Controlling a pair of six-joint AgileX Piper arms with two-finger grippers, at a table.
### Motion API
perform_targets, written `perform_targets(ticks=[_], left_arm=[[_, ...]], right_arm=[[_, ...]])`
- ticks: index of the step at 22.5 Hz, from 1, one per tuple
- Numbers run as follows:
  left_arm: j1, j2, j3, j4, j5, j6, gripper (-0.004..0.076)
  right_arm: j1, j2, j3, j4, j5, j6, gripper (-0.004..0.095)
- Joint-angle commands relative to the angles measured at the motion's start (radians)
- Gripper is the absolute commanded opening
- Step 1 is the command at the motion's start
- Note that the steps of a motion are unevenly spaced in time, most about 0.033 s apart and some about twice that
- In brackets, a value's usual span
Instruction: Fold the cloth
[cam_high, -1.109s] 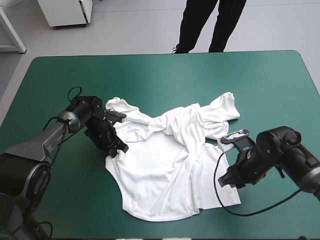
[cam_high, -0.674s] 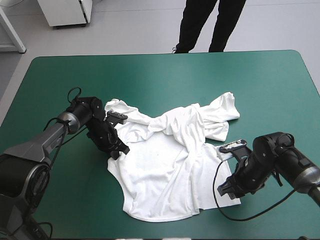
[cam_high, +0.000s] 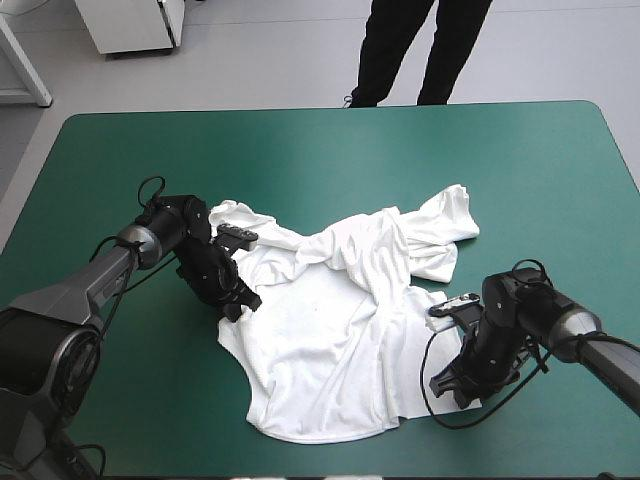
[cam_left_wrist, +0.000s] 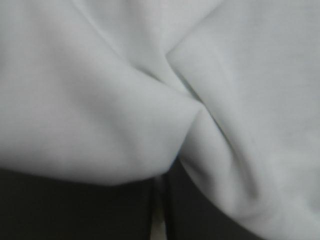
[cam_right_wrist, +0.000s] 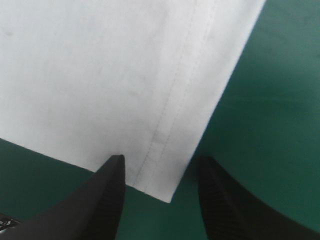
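The T-shirt lies half spread in the middle of the desk. The right gripper holds its jaws wide, the hem corner (the near right one) just between them; the left gripper jaws pinch the opposite edge

The T-shirt is lying on the table, left gripper at its left edge, right gripper at its near right corner.

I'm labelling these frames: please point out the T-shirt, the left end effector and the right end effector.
T-shirt (cam_high: 330, 340), high view, on the spread middle panel.
left end effector (cam_high: 240, 300), high view, at its tips on the T-shirt's edge.
right end effector (cam_right_wrist: 161, 159), right wrist view, midway between its open fingertips.
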Motion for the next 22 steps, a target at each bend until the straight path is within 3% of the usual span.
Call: perform_targets(ticks=[1, 3, 6, 8, 17, 19, 22], left_arm=[[-0.010, -0.016, 0.005, -0.024, 0.056, -0.002, -0.0009], [-0.010, -0.016, 0.002, -0.024, 0.056, -0.002, -0.0009], [-0.010, -0.016, -0.012, -0.020, 0.056, -0.002, -0.0009], [-0.010, -0.016, -0.020, -0.020, 0.056, -0.002, -0.0009], [-0.010, -0.035, -0.047, -0.027, 0.058, 0.000, -0.0009], [-0.010, -0.077, -0.048, -0.027, 0.060, 0.000, -0.0009], [-0.010, -0.172, -0.066, -0.027, 0.094, -0.005, -0.0009]], right_arm=[[-0.002, 0.042, -0.005, 0.080, -0.056, -0.061, 0.0436], [-0.002, 0.068, -0.005, 0.128, -0.075, -0.086, 0.0356], [0.006, 0.084, -0.005, 0.200, -0.077, -0.147, 0.0111], [0.024, 0.084, -0.005, 0.219, -0.084, -0.157, 0.0003], [0.127, 0.082, -0.010, 0.208, -0.148, -0.145, -0.0016], [0.127, 0.067, -0.045, 0.130, -0.121, -0.093, -0.0016], [0.127, -0.008, -0.211, -0.084, -0.019, 0.024, -0.0016]])
